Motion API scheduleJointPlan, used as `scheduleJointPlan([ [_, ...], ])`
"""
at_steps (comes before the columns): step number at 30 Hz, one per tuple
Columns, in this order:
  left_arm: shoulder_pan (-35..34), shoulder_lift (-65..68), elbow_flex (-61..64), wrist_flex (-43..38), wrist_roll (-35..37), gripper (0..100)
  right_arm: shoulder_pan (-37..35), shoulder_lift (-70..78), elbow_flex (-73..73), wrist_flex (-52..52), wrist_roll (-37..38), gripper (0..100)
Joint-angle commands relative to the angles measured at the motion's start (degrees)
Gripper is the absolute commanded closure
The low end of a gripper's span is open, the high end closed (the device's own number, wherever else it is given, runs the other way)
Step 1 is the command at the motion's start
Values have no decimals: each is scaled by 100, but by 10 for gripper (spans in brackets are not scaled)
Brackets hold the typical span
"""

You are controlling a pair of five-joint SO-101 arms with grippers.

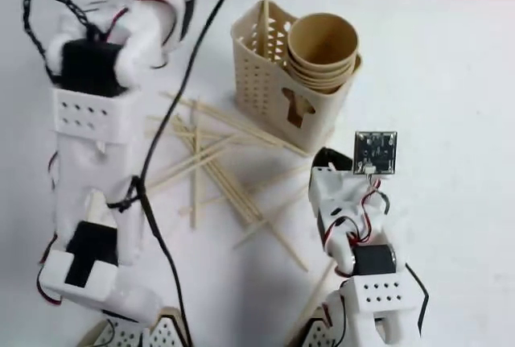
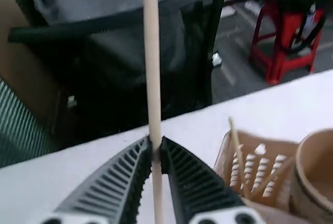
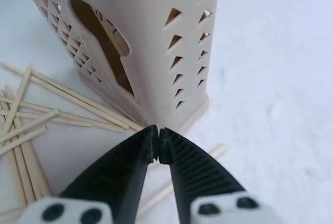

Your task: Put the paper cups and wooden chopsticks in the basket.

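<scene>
Left gripper [image 2: 156, 148], nearest its wrist lens: both ribbed fingers [image 2: 122, 180] are pressed tight on a single held chopstick [image 2: 151, 52]. Only the stick's own thickness parts them. The stick stands roughly upright, with a long stretch above the grip. It is above the table [image 2: 31, 187], and the basket [image 2: 244, 167] lies off to one side, near but apart.

Handling, as a judgement: the stick is light, stiff, thin and smooth. It is likely to pivot or slide in a two-finger pinch, and it could snap if levered against the basket rim. A hold nearer mid-length would limit the swing. Sticks lying flat offer little to get under. They are best taken crosswise, where one rests on another and sits clear of the surface.

Right gripper [image 3: 157, 148]: closed tip to tip with nothing between, low and just beside the basket's bottom corner. A stick lies on the table beneath it. Whether they touch cannot be told.

Locations: the paper cups [image 1: 323, 45] are nested as one stack inside the basket, with one upright chopstick [image 1: 265, 17] beside them. The loose chopsticks [image 1: 213, 170] lie crossed in a scatter between the two arms, some running right up to the basket's foot.

Assessment: cups appear done; most sticks are outstanding.
</scene>
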Motion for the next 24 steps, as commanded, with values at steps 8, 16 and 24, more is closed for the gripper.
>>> scheduleJointPlan([
  [8,910,268,-185,-1978,756,976,66,-154,-53,-119,-53,980],
  [16,989,1138,-193,-2145,870,962,66,-154,-53,-119,-53,980],
  [24,936,1174,-246,-1459,835,853,66,-154,-53,-119,-53,980],
])
